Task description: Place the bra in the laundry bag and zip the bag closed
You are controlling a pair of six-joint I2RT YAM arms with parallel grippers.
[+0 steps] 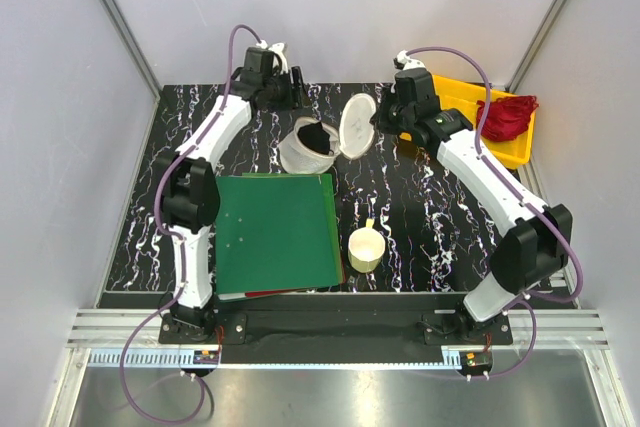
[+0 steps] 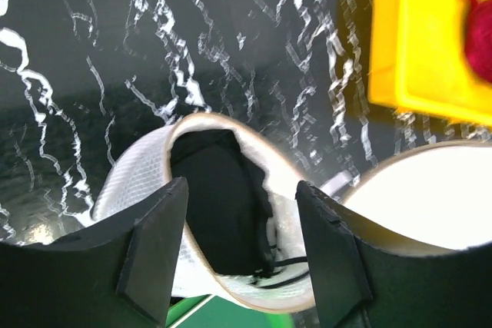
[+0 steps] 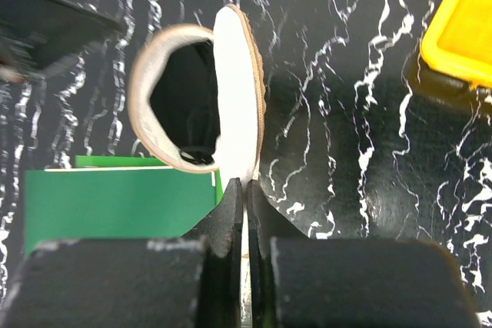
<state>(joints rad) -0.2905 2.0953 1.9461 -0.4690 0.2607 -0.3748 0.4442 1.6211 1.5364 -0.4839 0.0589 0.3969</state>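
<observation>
So, along the near edge of the black, white-veined desk [image 1: 400, 207] sit a flat green folder [image 1: 275, 232] and, just right of it, a small cream cup [image 1: 365, 248] with a handle.

Beyond them, toward the middle of the far edge, the round cream-white mesh laundry bag [image 1: 295, 155] lies with its mouth gaping. The soft black fabric bra [image 2: 223, 205] is already inside it, and a thin strap lies close to the rim. The bag's circular flap [image 3: 238, 90] stands open on the right. The right end effector [image 3: 246, 190] is clenched on the flap's edge. The left end effector [image 2: 242, 186] is released, its fingers spread above the mouth and gripping nothing.

At the far right corner a yellow tray [image 1: 460, 102] holds a red garment [image 1: 508, 115].

The zip is not yet closed. My worry is that nothing anchors the light bag, so swinging the flap over could drag or tip it. The strap might also catch in the zipper teeth and jam the slider.
</observation>
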